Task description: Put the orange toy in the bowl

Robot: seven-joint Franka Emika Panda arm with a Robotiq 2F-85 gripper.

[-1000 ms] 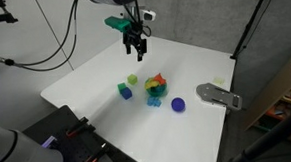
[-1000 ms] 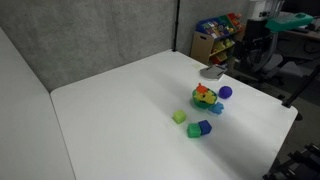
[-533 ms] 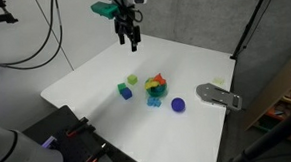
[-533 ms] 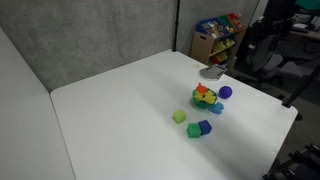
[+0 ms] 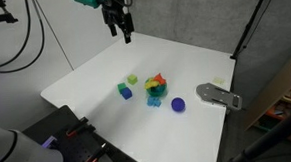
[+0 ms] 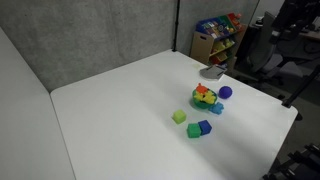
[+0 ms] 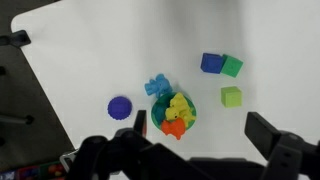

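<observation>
Gripper [image 5: 125, 34] has lifted up and away from the toys toward the table's [image 5: 190, 64] back edge since a second ago; the toys are unmoved. Fingers [image 7: 108, 155] are spread wide in the wrist view, holding and touching nothing. Orange toy [image 7: 175, 128] sits in the bowl [image 7: 190, 120] against yellow pieces, with the blue ball [image 7: 120, 107] near.

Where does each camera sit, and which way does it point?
An exterior view: raised off a table corner, looking down across at the bowl; the hand hangs at top.
An exterior view: off another side, facing the blue ball and shelves; the dark gripper shows at top right.
Wrist view: on the wrist, looking down at the table; the hand's fingers frame the bottom.
All three share the bowl.
</observation>
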